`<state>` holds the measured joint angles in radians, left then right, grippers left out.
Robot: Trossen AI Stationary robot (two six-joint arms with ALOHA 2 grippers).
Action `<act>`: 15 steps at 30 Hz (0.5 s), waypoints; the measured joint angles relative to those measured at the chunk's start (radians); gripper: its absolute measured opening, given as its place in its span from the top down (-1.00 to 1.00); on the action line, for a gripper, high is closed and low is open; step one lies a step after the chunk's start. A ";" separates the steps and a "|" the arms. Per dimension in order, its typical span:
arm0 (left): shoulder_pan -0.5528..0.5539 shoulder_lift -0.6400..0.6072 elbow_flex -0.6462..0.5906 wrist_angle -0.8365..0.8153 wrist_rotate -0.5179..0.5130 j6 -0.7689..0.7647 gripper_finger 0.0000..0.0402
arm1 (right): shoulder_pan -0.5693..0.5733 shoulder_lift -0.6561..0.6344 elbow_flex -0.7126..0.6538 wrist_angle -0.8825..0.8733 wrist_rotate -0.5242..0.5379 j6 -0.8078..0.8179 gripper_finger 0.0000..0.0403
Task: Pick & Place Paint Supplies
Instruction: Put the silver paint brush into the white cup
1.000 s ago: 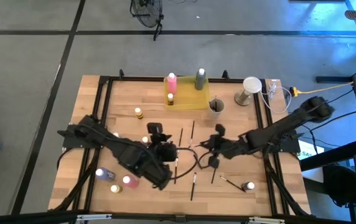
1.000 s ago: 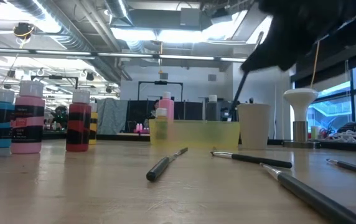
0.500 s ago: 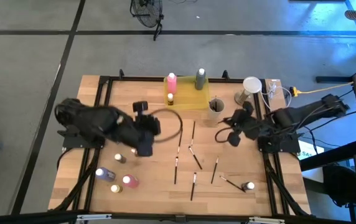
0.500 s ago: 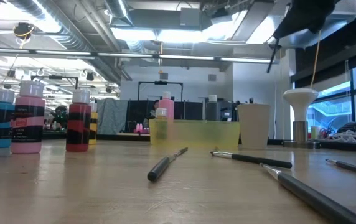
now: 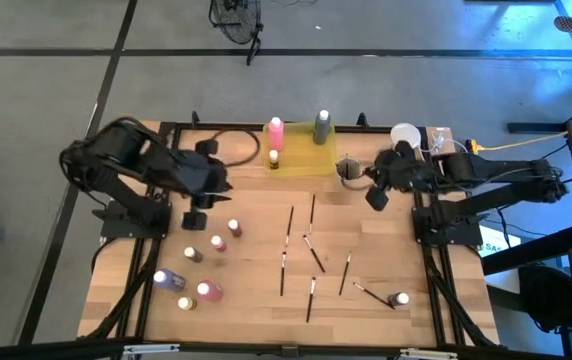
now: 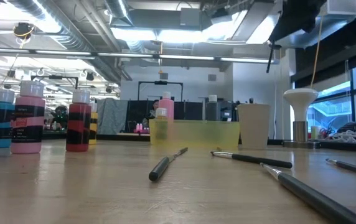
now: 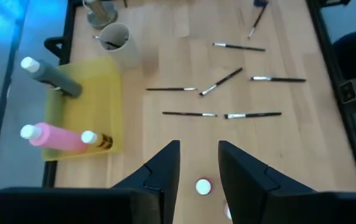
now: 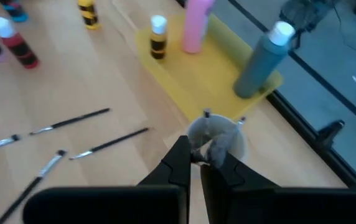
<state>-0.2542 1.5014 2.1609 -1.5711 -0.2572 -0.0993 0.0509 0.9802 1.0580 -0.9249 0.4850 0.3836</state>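
Both arms have pulled back from the table middle since 1 second ago. In the high view, the left gripper [image 5: 198,195] hovers near the left edge, the right gripper [image 5: 374,190] beside the cup [image 5: 348,170]. 7 paintbrushes [image 5: 312,258] lie mid-table. Left wrist view: fingers [image 7: 165,165] spread apart. Right wrist view: fingers [image 8: 179,163] pinch a paintbrush [image 8: 206,124] above the cup [image 8: 218,138]

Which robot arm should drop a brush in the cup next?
Probably the right one. The right gripper hangs beside the cup, fingers closed. The left gripper is open, far across the table.
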 joint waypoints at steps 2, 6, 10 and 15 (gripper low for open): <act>0.005 -0.023 0.000 0.000 0.000 -0.001 0.48 | -0.071 0.000 0.000 0.006 -0.055 -0.031 0.92; 0.008 -0.062 0.000 0.000 -0.008 -0.007 0.49 | -0.176 0.015 0.000 0.020 -0.121 -0.095 0.92; 0.008 -0.074 0.000 0.000 -0.027 -0.011 0.49 | -0.249 0.056 -0.013 0.066 -0.181 -0.163 0.92; 0.008 -0.081 0.000 0.000 -0.031 -0.020 0.49 | -0.316 0.119 -0.016 0.130 -0.279 -0.222 0.92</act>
<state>-0.2466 1.4200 2.1612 -1.5711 -0.2878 -0.1196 -0.2654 1.0989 1.0416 -0.7953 0.2058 0.1617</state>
